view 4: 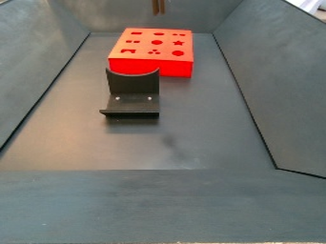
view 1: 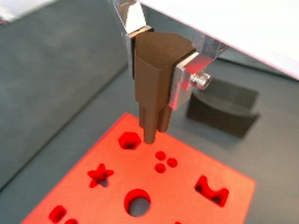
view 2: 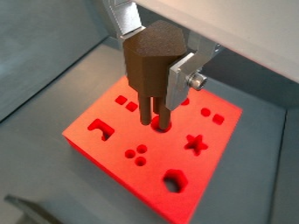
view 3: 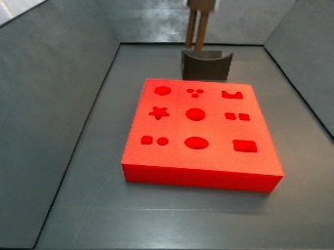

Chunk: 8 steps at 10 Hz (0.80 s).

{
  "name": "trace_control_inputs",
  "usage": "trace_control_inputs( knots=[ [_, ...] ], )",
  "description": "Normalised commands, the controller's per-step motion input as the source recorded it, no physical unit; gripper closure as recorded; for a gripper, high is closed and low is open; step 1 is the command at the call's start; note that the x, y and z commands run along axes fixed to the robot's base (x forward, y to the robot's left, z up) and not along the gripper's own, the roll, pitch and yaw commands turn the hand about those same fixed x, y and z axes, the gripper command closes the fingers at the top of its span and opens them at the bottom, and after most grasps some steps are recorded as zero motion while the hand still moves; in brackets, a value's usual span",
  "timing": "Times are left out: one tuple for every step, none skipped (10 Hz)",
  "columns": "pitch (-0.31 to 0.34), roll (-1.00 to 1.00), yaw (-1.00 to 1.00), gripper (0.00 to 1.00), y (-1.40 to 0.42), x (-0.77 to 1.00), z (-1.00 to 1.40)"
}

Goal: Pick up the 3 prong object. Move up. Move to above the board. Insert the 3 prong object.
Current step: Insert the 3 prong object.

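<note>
My gripper point(view 1: 163, 61) is shut on the 3 prong object point(view 1: 155, 92), a brown peg held upright with its prongs pointing down. It hangs well above the red board point(view 1: 117, 179) and does not touch it. Both wrist views show the silver fingers point(view 2: 180, 77) clamped on the peg's point(view 2: 146, 70) sides over the board point(view 2: 117, 131). The three small dots point(view 1: 163, 159) lie close to the prong tips in view. In a side view the peg point(view 3: 198, 27) shows at the top, above the board's point(view 3: 196, 137) far end. In the other side view only its tip point(view 4: 159, 6) shows.
The dark fixture point(view 3: 205, 64) stands on the grey floor just beyond the board, and it also shows in the other side view point(view 4: 132, 91) and a wrist view point(view 1: 225, 109). Sloping grey bin walls point(view 3: 78, 88) close in all sides.
</note>
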Motion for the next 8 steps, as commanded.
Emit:
trace_control_inputs(
  knots=[
    [-0.137,-0.07,-0.64,1.0,0.19,0.37,-0.61],
    [-0.226,-0.11,-0.6,1.0,0.26,0.25,-0.51],
    [-0.184,-0.17,-0.42,1.0,0.25,0.1,-0.24],
    [-0.047,0.0,0.0,1.0,0.0,-0.03,-0.15],
    [-0.031,0.0,-0.49,1.0,0.0,0.0,-0.31],
    [-0.073,0.0,-1.0,1.0,0.0,0.0,-0.53],
    [0.0,-0.03,-0.31,1.0,0.04,0.11,-0.04],
    [0.0,0.0,0.0,1.0,0.0,0.0,-0.03]
  ],
)
